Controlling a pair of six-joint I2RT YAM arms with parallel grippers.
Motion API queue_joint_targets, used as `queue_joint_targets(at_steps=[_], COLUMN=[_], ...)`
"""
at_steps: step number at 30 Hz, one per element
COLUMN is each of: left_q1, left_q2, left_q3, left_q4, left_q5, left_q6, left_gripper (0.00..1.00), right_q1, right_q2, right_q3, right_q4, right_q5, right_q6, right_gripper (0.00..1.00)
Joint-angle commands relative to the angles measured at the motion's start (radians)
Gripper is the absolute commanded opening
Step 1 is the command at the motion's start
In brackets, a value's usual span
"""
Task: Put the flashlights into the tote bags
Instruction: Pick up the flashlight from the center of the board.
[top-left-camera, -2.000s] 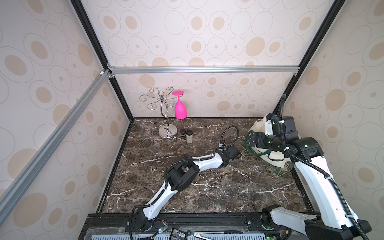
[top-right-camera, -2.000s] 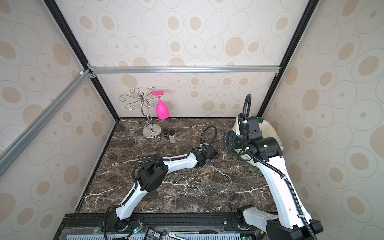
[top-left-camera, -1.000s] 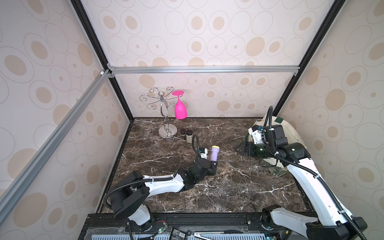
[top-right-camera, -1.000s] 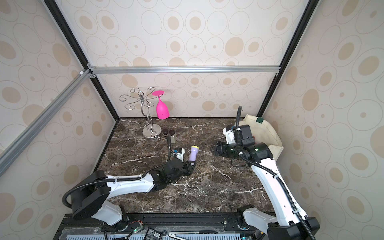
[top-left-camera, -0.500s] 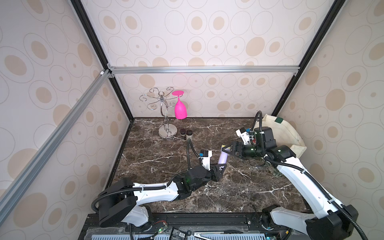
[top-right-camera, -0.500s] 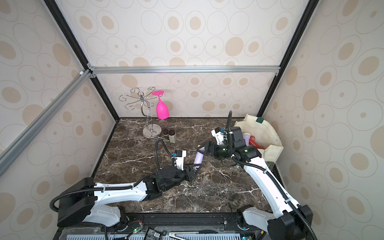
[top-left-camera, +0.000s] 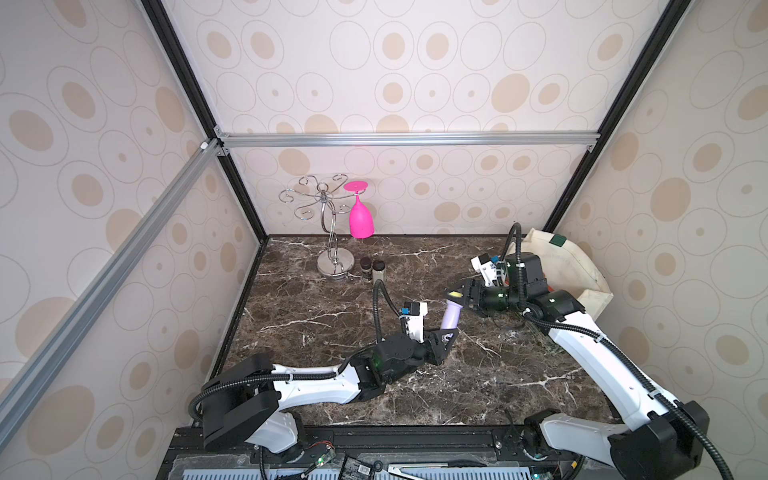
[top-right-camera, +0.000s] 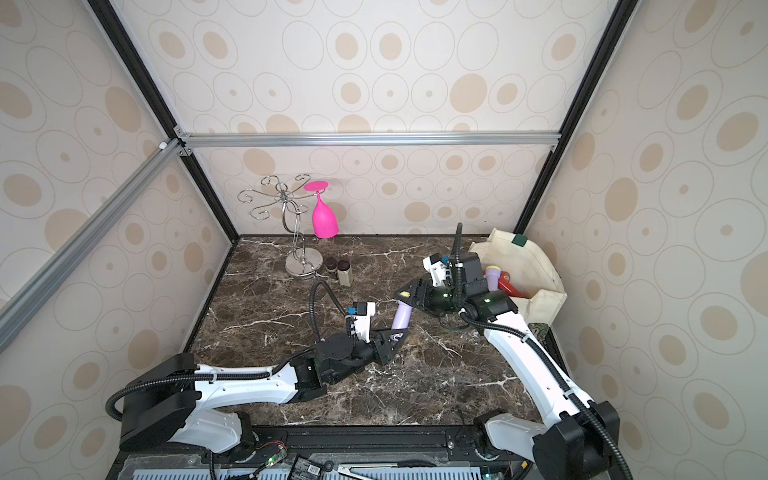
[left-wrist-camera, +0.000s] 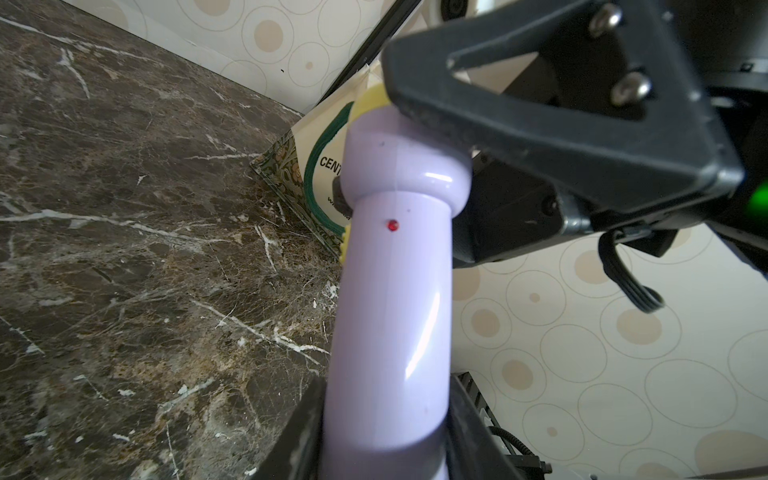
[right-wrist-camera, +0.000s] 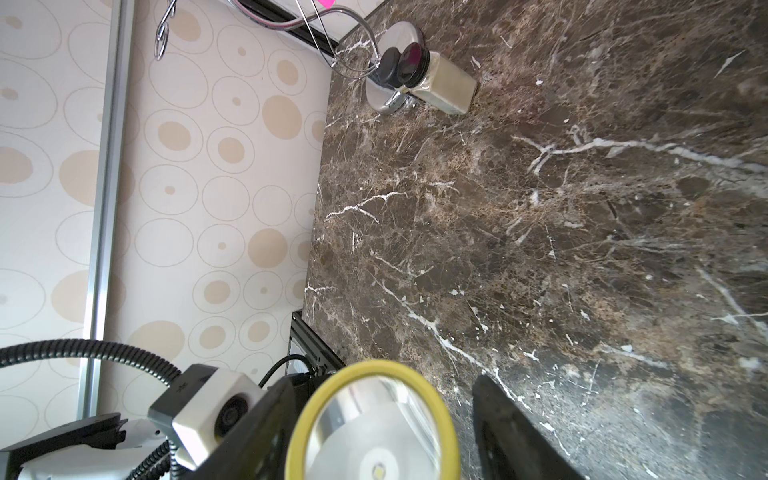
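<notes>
Tote bag (top-left-camera: 577, 257) (top-right-camera: 536, 266): cream canvas, standing open in the far right corner of the marble bench (top-left-camera: 332, 299), against the right wall. Dark green lettering on its side reads in the left wrist view (left-wrist-camera: 328, 162).

Contents seen in a top view: one lilac torch with a yellow head (top-right-camera: 493, 274) and one red torch (top-right-camera: 509, 284), touching each other inside the bag.

Chrome glass rack (top-left-camera: 330, 232) at the far left of the bench. A pink glass (top-left-camera: 360, 218) hangs from it upside down.

Left tool (top-left-camera: 445, 336) (top-right-camera: 395, 334): clenched on the tail end of the lilac flashlight (top-left-camera: 451, 313) (top-right-camera: 402, 313) (left-wrist-camera: 395, 311). It is held off the bench near mid-bench, tilted, head up and leaning toward the bag.

Right tool (top-left-camera: 461, 291) (top-right-camera: 409, 291): jaws straddle the flashlight's wide head. In the right wrist view the yellow ring (right-wrist-camera: 374, 424) sits between them, hard against one finger (right-wrist-camera: 266, 432), with a sliver of bench showing before the other. Whether it is clamped I cannot tell.

Two small dark-capped jars (top-left-camera: 365, 266) (top-left-camera: 378, 269) stand touching each other, just beside the rack's base.
</notes>
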Motion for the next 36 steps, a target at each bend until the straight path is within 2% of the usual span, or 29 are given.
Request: queue_joint_targets(at_steps=[1,3,6,12,13,14,20,22,25,29,32,36], left_q1=[-0.009,-0.008,-0.012,-0.014,-0.015,-0.015,-0.019,-0.018,-0.018,-0.019,-0.020,-0.020], left_q2=[0.009,0.012,0.013,0.006,0.005,0.001,-0.015,-0.025,-0.042,-0.065,-0.081,-0.095], left_q3=[0.039,0.039,0.042,0.046,0.044,0.045,0.053,0.053,0.049,0.050,0.055,0.059], left_q4=[0.056,0.057,0.055,0.038,0.034,0.029,-0.035,-0.056,-0.089,-0.139,-0.182,-0.209], left_q5=[0.002,0.002,0.000,-0.014,-0.017,-0.020,-0.050,-0.063,-0.085,-0.108,-0.123,-0.128], left_q6=[-0.002,-0.004,-0.005,-0.003,-0.003,-0.001,0.017,0.022,0.029,0.045,0.062,0.079], left_gripper=[0.00,0.00,0.00,0.00,0.03,0.11,0.75,0.87,0.93,0.95,1.00,1.00], right_q1=[0.008,0.011,0.013,0.013,0.013,0.013,0.012,0.013,0.011,0.003,-0.021,-0.037], right_q2=[0.000,0.001,0.001,0.005,0.005,0.007,0.019,0.032,0.064,0.126,0.167,0.192], right_q3=[-0.010,-0.008,-0.003,0.031,0.042,0.059,0.173,0.225,0.315,0.461,0.541,0.582], right_q4=[0.024,0.026,0.020,-0.025,-0.043,-0.069,-0.231,-0.291,-0.385,-0.522,-0.583,-0.604], right_q5=[-0.026,-0.028,-0.028,-0.017,-0.010,0.001,0.106,0.141,0.227,0.405,0.521,0.603], right_q6=[0.017,0.018,0.013,-0.027,-0.042,-0.063,-0.206,-0.258,-0.335,-0.424,-0.440,-0.421], right_gripper=[0.63,0.56,0.40,0.22,0.18,0.15,0.02,0.00,0.00,0.00,0.00,0.00])
